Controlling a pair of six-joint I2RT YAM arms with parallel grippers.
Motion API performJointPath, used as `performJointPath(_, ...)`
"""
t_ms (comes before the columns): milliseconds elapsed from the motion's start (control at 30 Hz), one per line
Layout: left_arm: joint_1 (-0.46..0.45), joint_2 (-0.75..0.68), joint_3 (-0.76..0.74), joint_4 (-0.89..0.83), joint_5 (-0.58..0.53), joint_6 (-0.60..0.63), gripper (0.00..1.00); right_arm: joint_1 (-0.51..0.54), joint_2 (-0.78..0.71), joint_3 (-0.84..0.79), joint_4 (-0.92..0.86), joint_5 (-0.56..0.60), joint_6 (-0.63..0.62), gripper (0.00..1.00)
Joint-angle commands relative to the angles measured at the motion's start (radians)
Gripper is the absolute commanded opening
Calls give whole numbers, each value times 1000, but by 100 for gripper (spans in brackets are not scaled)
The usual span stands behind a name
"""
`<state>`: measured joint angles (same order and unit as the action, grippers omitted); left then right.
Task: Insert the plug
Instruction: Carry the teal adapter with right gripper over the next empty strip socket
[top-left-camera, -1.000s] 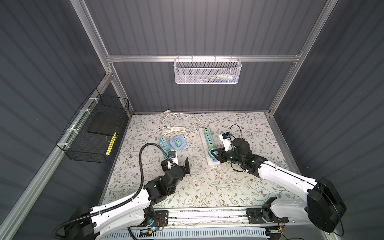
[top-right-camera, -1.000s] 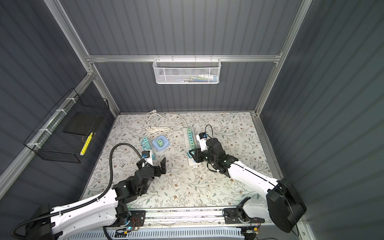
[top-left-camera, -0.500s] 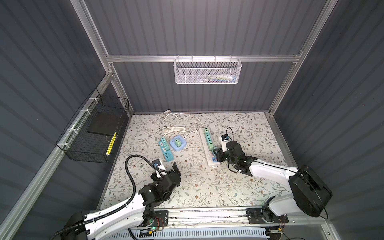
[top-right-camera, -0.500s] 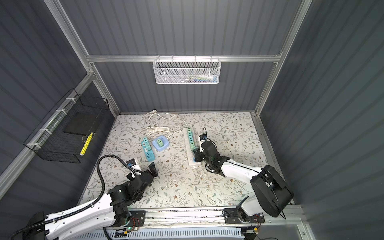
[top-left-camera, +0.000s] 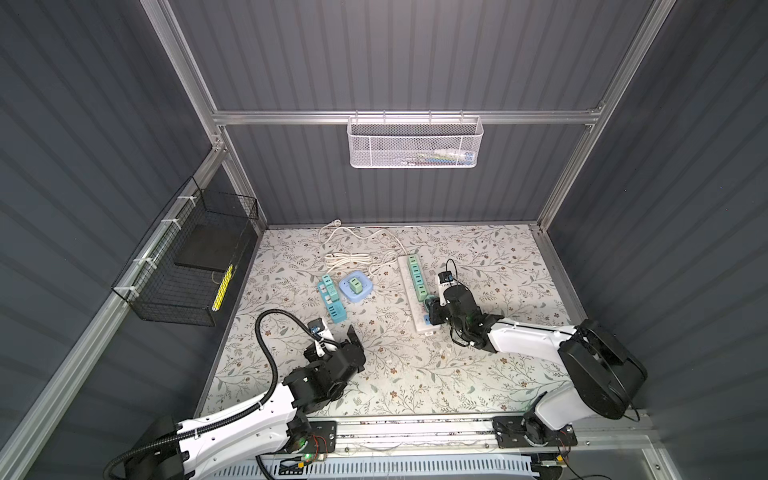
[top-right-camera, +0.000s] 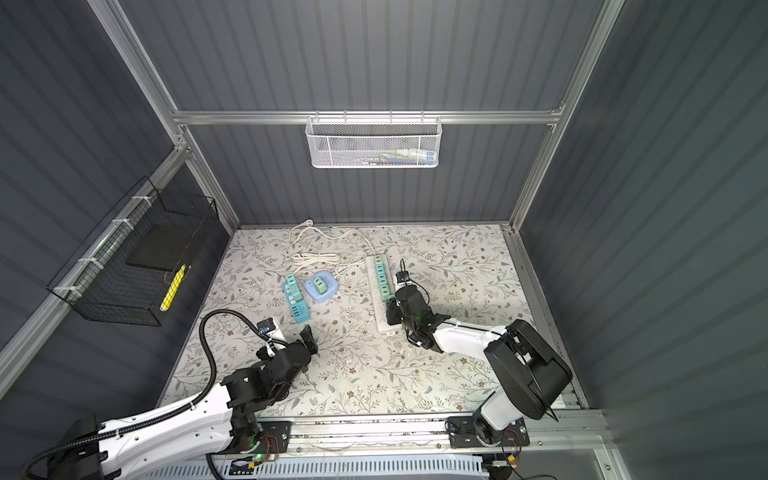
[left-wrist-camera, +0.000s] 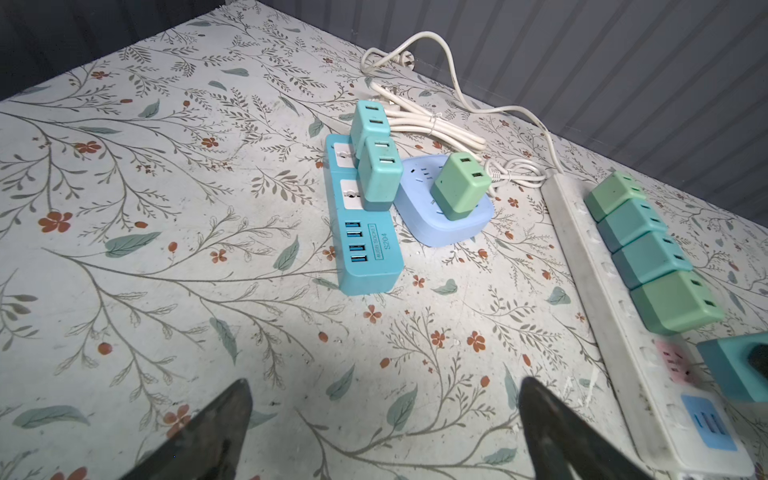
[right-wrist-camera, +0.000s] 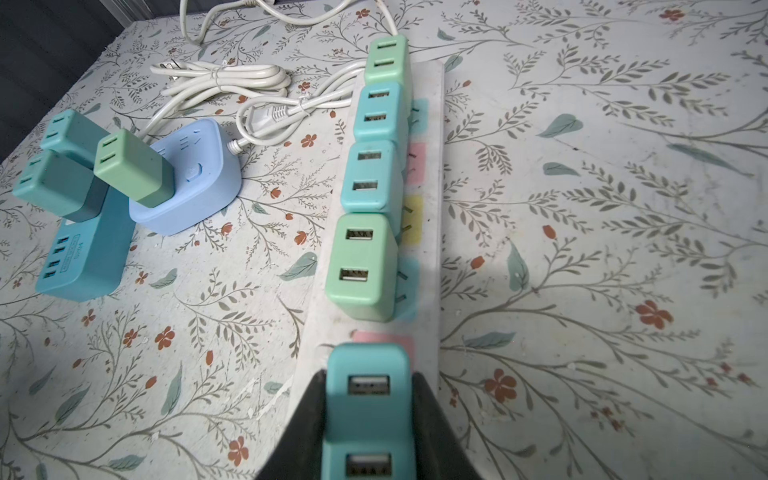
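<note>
The plug (right-wrist-camera: 368, 399) is a teal two-port USB charger block, and my right gripper (right-wrist-camera: 368, 375) is shut on its sides. It sits over the pink-marked socket (right-wrist-camera: 382, 337) near the front end of the white power strip (right-wrist-camera: 432, 208), just after a row of several green and teal chargers (right-wrist-camera: 365, 266). Its prongs are hidden, so I cannot tell whether they are in. In both top views the right gripper (top-left-camera: 430, 311) (top-right-camera: 392, 309) is at that end of the strip (top-left-camera: 405, 274) (top-right-camera: 372, 274). My left gripper (left-wrist-camera: 384, 386) (top-left-camera: 336, 340) stands open over bare mat, holding nothing.
A blue USB strip (top-left-camera: 332, 301) carrying two chargers and a light blue socket cube (top-left-camera: 355, 286) with a green charger lie left of the white strip. Coiled white cable (top-left-camera: 349, 258) lies behind them. A black wire basket (top-left-camera: 187, 266) and a white mesh basket (top-left-camera: 413, 143) hang on the walls.
My left arm has drawn back toward the front edge, still open. My right arm has folded lower and brought the plug down along the strip's front end.
</note>
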<state>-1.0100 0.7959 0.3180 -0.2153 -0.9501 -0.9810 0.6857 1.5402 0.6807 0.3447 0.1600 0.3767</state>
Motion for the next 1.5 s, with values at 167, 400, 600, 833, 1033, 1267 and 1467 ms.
performJointPath(167, 2, -17, -18, 23, 7, 6, 100, 11, 39, 24, 20, 33, 5, 13)
performJointPath(400, 3, -26, -23, 30, 7, 21, 100, 18, 52, 28, 25, 56, 4, 13)
performJointPath(600, 2, -35, -30, 31, 10, 21, 100, 34, 59, 12, 71, 100, 16, 11)
performJointPath(833, 2, -72, -34, 2, -3, 31, 100, 58, 68, 59, -44, 132, 1, 11)
performJointPath(1033, 2, -93, -42, -2, -7, 34, 100, 95, 98, 102, -133, 188, -25, 11)
performJointPath(1267, 2, -94, -37, -7, -4, 34, 100, 108, 124, 100, -162, 219, 16, 11)
performJointPath(1467, 3, -100, -42, -12, -2, 33, 100, 102, 86, 105, -194, 246, 15, 11)
